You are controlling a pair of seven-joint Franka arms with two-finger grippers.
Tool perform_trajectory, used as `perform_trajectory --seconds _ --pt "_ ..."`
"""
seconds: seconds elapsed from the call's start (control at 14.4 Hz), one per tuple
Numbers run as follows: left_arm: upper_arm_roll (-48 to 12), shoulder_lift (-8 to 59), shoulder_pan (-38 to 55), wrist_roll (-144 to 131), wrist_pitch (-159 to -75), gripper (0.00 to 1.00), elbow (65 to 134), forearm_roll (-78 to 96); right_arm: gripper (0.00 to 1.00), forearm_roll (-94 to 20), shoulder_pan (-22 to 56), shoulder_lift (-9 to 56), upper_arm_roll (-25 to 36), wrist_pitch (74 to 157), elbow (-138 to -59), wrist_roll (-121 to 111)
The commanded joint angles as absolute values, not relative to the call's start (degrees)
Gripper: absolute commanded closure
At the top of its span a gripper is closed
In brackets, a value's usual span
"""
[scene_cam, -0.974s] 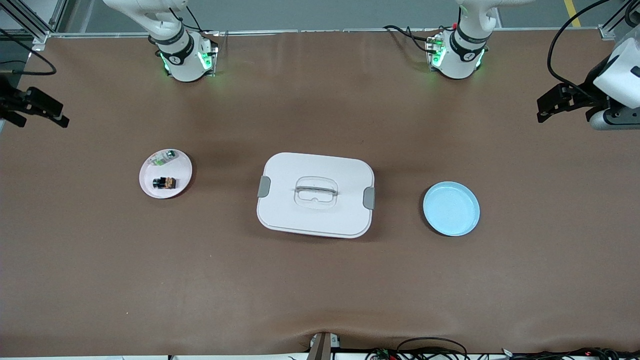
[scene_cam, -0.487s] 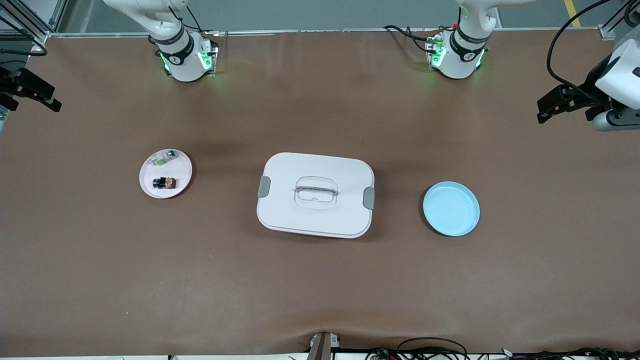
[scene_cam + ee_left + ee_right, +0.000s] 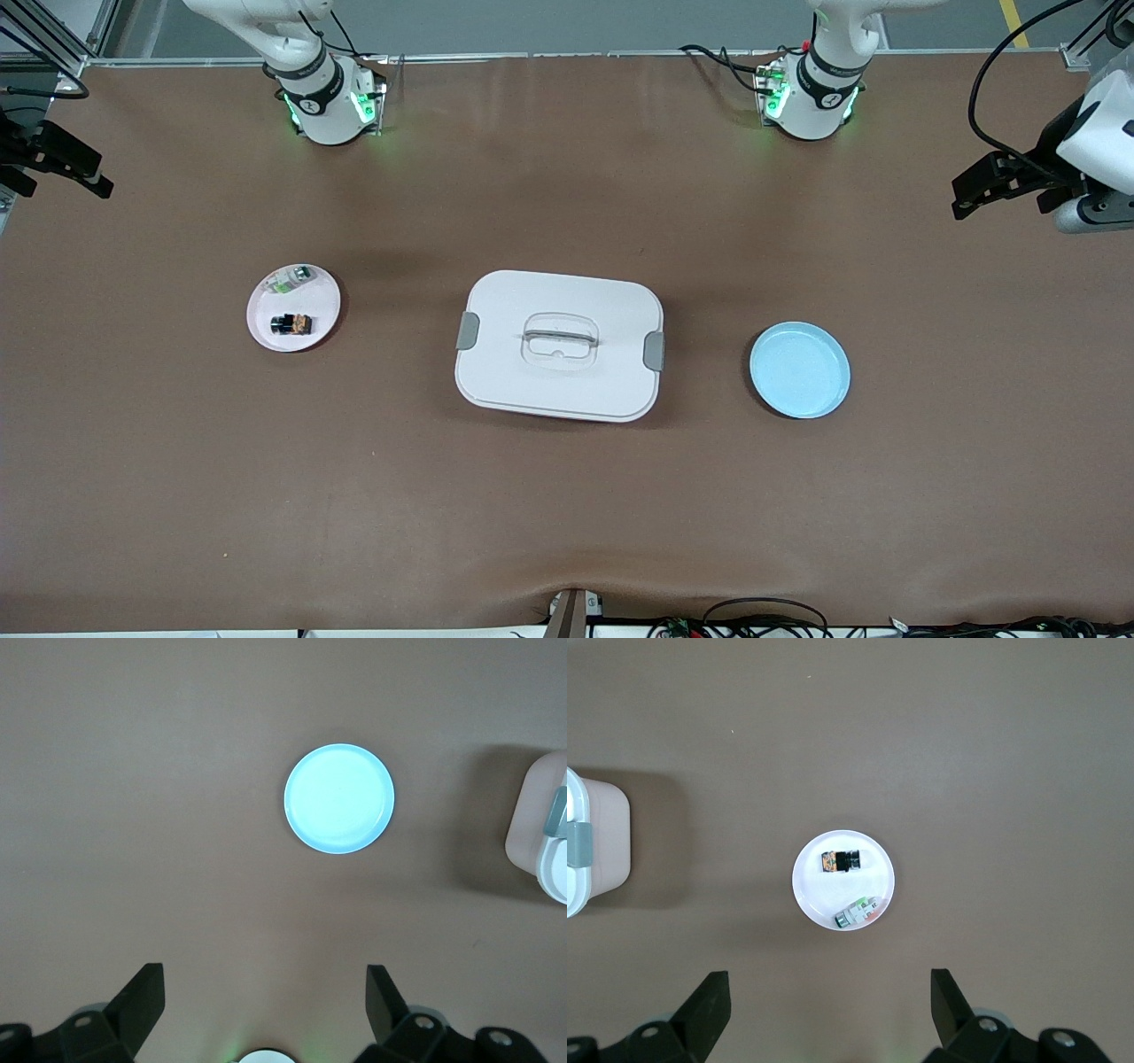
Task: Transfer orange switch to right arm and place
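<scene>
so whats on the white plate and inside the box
The white plate holds the orange switch and a green-and-white part. The box is lidded; its contents are hidden.

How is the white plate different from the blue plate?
The white plate holds two little parts, the orange switch and a green-and-white part; the blue plate holds nothing. The white plate looks a bit smaller than the blue plate. The white plate sits toward the right arm's end of the table, the blue plate toward the left arm's end, with the lidded white box between them. Both are round, shallow and flat on the table.
</scene>
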State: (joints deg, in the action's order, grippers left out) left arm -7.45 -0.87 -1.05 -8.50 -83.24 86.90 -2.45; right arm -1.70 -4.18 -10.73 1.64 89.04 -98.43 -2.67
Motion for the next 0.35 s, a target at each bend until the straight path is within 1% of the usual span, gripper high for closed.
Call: perform_trajectory --seconds 0.0,0.28 --pt "-7.2 -0.7 -0.8 -8.7 -82.4 0.00 86.0 -2.5 0.00 -2.0 -5.0 -10.7 1.1 88.3 -97.7 -2.6" --pt "-7.2 -0.7 -0.6 -9.2 -82.4 0.00 86.0 -2.6 0.00 -1.7 -4.9 -10.7 1.1 88.3 -97.6 -2.7"
